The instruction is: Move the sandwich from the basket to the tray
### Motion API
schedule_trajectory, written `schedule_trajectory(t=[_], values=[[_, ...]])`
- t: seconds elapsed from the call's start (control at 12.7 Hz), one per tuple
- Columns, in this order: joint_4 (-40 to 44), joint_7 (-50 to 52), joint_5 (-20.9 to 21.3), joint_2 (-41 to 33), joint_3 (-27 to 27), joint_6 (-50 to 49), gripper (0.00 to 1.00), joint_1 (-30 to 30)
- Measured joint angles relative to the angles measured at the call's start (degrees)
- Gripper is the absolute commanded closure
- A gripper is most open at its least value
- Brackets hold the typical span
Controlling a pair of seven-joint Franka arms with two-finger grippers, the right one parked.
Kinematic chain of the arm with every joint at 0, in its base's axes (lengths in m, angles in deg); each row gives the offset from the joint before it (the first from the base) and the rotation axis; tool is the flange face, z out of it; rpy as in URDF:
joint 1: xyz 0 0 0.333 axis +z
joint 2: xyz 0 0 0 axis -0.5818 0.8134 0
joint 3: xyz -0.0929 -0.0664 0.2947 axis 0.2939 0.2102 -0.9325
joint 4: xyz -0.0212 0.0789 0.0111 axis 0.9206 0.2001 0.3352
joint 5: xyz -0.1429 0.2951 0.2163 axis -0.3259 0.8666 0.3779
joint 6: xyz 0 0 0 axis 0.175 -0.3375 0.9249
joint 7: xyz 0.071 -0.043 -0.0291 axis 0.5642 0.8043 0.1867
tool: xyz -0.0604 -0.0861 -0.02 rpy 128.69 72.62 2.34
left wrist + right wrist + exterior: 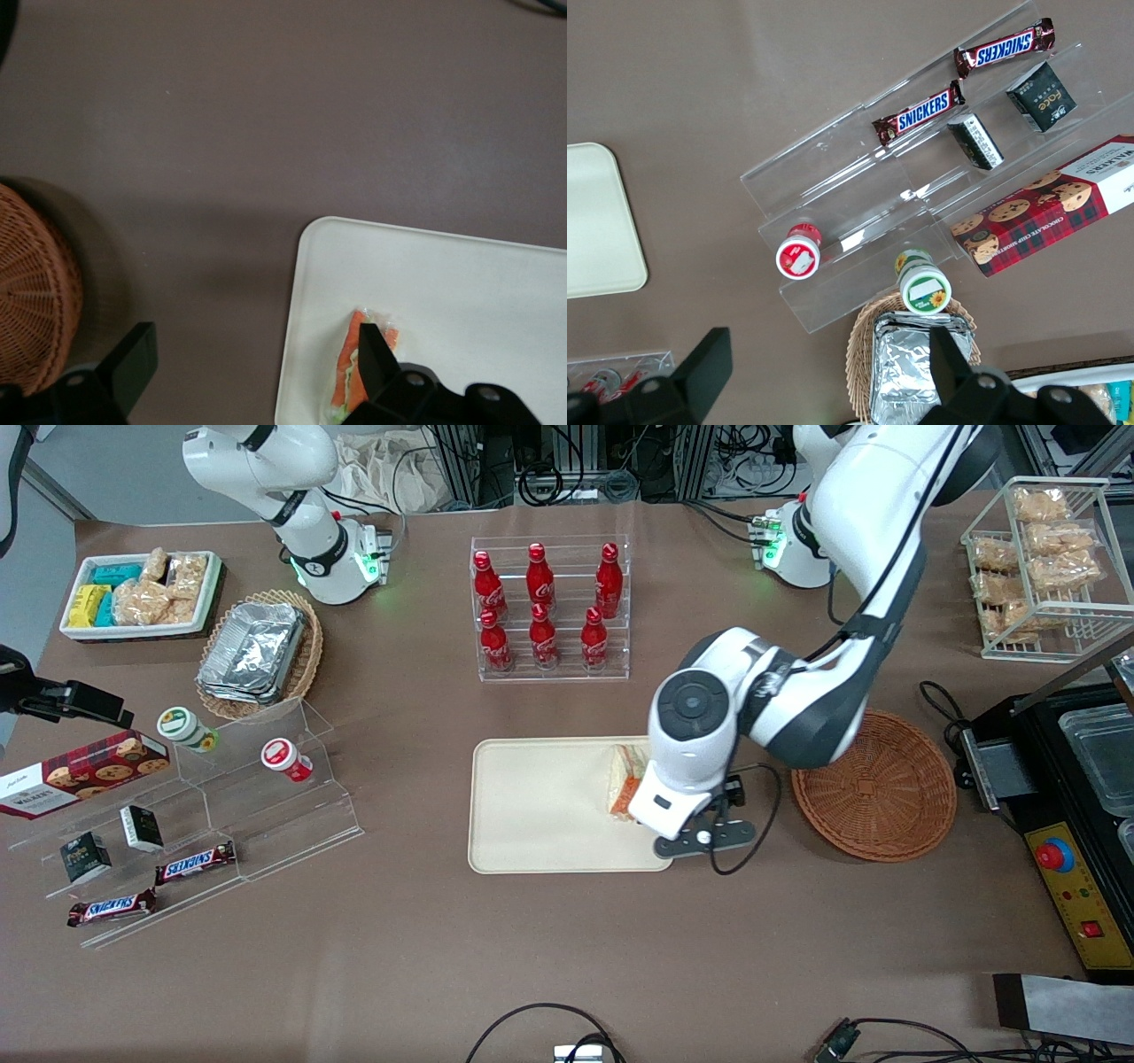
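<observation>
Cream tray (pixel 540 806) has sandwich (pixel 625 778) on its basket-side edge; gripper (pixel 257 376) over it, jaws apart; wicker basket (pixel 877 788) beside tray.

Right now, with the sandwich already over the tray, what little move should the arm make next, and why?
Probably move the pincer sideways and away. The sandwich already lies on the tray, near the edge closest to the empty basket. In the wrist view the pincer's fingers stand wide apart, with only one beside the sandwich, so nothing seems gripped. The pincer is already high enough to avoid dragging it off.
</observation>
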Motion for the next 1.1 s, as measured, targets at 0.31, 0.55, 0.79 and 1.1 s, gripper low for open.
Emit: schedule_trajectory(t=[0.31, 0.55, 0.79, 1.1], values=[[0.0, -8.0, -6.8, -3.8, -7.0, -2.2, 0.00, 0.0], [0.0, -13.2, -10.4, -5.6, -12.0, -3.5, 0.00, 0.0], [-0.6, -18.5, -13.6, -8.0, -16.6, -5.0, 0.00, 0.0], [-6.1, -26.7, -16.8, -13.7, -22.1, -5.3, 0.00, 0.1]])
